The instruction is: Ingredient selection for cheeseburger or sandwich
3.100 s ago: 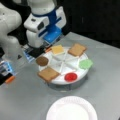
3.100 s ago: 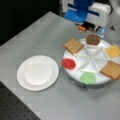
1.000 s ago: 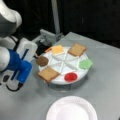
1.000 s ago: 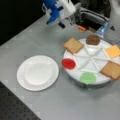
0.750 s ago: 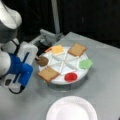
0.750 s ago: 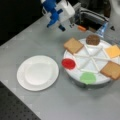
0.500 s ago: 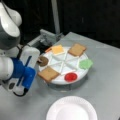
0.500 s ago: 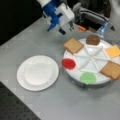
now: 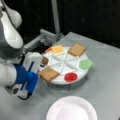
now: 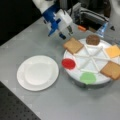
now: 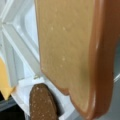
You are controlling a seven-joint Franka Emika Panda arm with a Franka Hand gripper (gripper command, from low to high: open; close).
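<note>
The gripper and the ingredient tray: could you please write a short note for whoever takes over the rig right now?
Gripper: beside the near bread slice at the edge of the divided tray, close to it; the wrist view is filled by that slice. It carries nothing that shows.
Ingredients: all in the tray. Second bread slice, cheese square, patty, red piece, green piece.
Done: nothing stacked; the white plate holds no ingredient.
Left: every piece of the sandwich is yet to be picked and stacked.
</note>
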